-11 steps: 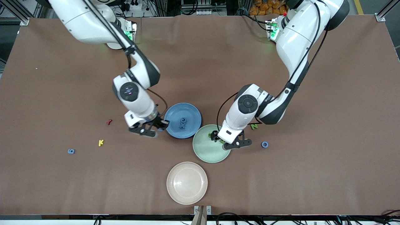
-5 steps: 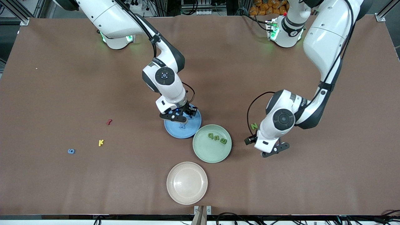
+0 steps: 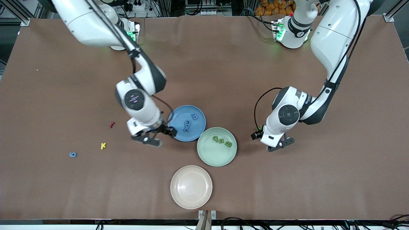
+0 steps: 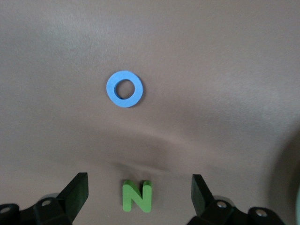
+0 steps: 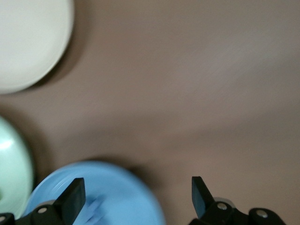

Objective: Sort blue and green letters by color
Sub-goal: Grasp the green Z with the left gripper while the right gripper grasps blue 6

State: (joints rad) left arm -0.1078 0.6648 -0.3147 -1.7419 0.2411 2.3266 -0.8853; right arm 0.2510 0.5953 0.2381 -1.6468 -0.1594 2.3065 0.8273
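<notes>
The left gripper (image 4: 137, 197) has its fingers (image 4: 76, 192) spread wide and holds nothing; a green N (image 4: 137, 196) lies on the table between them, untouched, and a blue O (image 4: 124, 88) lies apart from it on the bare brown table (image 4: 225, 70). In the front view this gripper (image 3: 277, 144) hangs low over the table beside the green plate (image 3: 211, 156), toward the left arm's end, and the arm hides the O and most of the N. The right gripper (image 5: 136, 199) also stands wide open and empty, over the rim of the blue plate (image 5: 117, 201); in the front view it (image 3: 152, 137) sits at that plate's edge toward the right arm's end. The blue plate (image 3: 198, 127) holds three blue letters (image 3: 187, 124). The green plate, touching it and nearer the camera, holds three green letters (image 3: 222, 141). A cream plate (image 3: 191, 187) lies nearest the camera with nothing in it. Toward the right arm's end, well apart from the plates, lie a blue numeral (image 3: 73, 154), a yellow K (image 3: 103, 146) and a red piece (image 3: 111, 124).
</notes>
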